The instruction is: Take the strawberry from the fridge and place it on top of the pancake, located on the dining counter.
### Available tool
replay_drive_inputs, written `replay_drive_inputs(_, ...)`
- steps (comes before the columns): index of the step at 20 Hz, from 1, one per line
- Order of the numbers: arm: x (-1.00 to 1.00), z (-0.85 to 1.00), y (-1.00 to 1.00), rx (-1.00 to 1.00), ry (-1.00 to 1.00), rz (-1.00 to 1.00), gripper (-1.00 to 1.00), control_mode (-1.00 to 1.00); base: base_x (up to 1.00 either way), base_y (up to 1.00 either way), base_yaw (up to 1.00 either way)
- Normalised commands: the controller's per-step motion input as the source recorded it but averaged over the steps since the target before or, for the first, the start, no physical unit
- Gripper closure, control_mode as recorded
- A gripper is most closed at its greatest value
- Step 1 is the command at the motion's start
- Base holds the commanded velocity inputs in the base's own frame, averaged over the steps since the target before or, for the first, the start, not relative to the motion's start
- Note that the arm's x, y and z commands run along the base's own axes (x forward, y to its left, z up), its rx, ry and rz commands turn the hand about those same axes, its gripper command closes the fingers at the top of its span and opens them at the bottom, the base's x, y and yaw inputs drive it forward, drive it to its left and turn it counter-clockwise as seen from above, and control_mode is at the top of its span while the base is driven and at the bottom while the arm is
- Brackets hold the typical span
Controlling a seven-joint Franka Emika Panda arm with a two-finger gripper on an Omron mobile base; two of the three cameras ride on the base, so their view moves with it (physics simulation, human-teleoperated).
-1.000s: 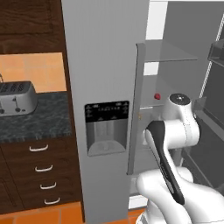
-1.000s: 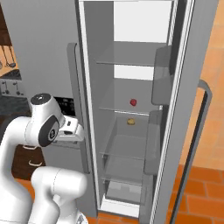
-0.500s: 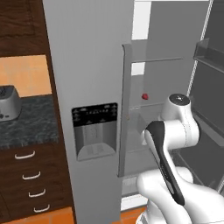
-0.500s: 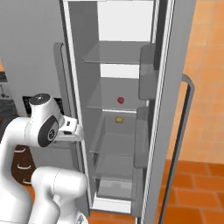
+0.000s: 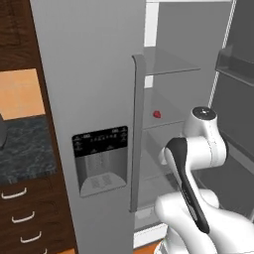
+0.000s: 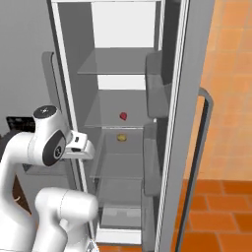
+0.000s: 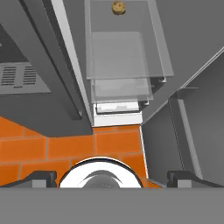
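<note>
The fridge (image 5: 89,74) has its left door shut, with the black dispenser panel (image 5: 101,158) on it, and its right door (image 6: 189,98) swung open. The strawberry (image 5: 157,114) is a tiny red fruit on a middle glass shelf (image 6: 123,116). One shelf below it lies a small yellowish item (image 6: 121,138), which the hand view shows at its top (image 7: 118,8). My gripper (image 7: 112,178) points down at the floor in front of the fridge. It is open and empty, well below and short of the strawberry. The pancake and the dining counter are out of view.
A dark-topped wall counter (image 5: 25,149) with drawers (image 5: 20,218) stands left of the fridge. The open door carries a long handle (image 6: 199,147) and bins (image 5: 233,64). Orange floor tiles (image 7: 65,146) lie below the fridge's bottom drawer (image 7: 118,107).
The whole picture has shifted: the base has driven closer to the open fridge, so its inside now looks larger and more central. The arm keeps the same pose.
</note>
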Motion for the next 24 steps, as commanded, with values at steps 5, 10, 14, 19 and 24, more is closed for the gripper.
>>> replay_drive_inputs(5,0.00,0.00,0.00,0.00,0.00,0.00,-1.00,1.00,0.38,-0.25,0.00)
replay_drive_inputs(10,0.00,0.00,0.00,0.00,0.00,0.00,-1.00,1.00,0.07,-0.51,-0.03)
replay_drive_inputs(14,0.00,0.00,0.00,0.00,0.00,0.00,-1.00,1.00,0.15,-0.26,-0.11)
replay_drive_inputs(19,0.00,0.00,0.00,0.00,0.00,0.00,-1.00,1.00,0.14,-0.10,-0.08)
replay_drive_inputs(24,0.00,0.00,0.00,0.00,0.00,0.00,-1.00,1.00,0.22,-0.30,0.00)
